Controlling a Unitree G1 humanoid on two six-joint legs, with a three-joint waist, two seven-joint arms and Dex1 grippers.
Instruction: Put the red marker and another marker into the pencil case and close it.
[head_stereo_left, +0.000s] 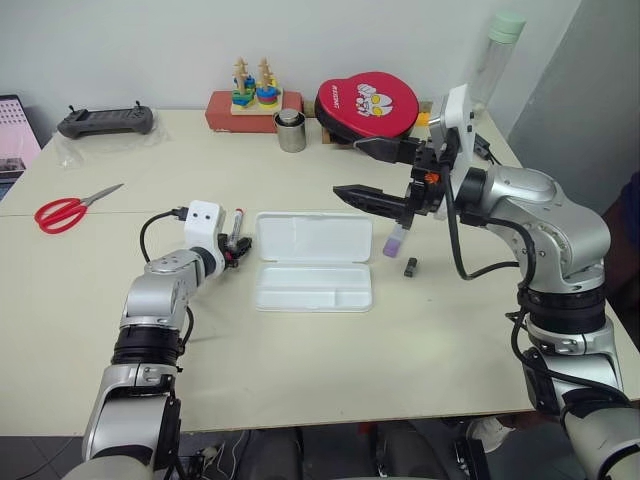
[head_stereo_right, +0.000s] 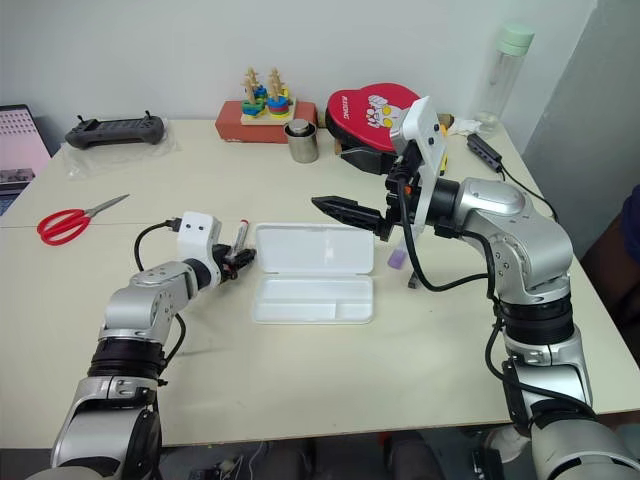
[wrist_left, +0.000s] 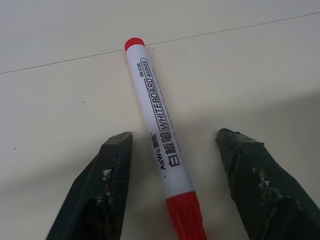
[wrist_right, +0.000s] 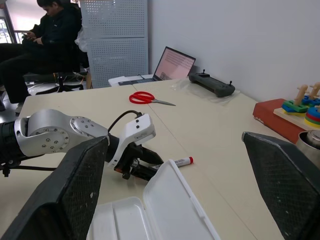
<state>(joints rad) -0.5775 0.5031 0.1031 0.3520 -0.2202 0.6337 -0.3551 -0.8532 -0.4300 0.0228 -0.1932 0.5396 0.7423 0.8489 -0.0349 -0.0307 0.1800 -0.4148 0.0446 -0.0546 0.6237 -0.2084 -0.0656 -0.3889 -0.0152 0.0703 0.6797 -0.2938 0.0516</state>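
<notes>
Red marker (wrist_left: 161, 131) flat on table between parted fingers of left hand (wrist_left: 172, 172), ungripped; right hand (head_stereo_left: 385, 175) wide open, empty

Pencil case (head_stereo_left: 313, 262) lies open mid-table, lid flat behind tray. Red marker (head_stereo_left: 237, 224) lies just left of the case, between the left gripper's (wrist_left: 172, 150) fingers. Lilac marker (head_stereo_left: 396, 240) and small block (head_stereo_left: 410, 267) sit right of the case, under the raised right gripper (head_stereo_left: 375, 170). Scissors (head_stereo_left: 72, 209) far left. Controller (head_stereo_left: 105, 121), stacking toy (head_stereo_left: 254, 88), tin cup (head_stereo_left: 291, 131) and bottle (head_stereo_left: 497, 55) along the back edge.
</notes>
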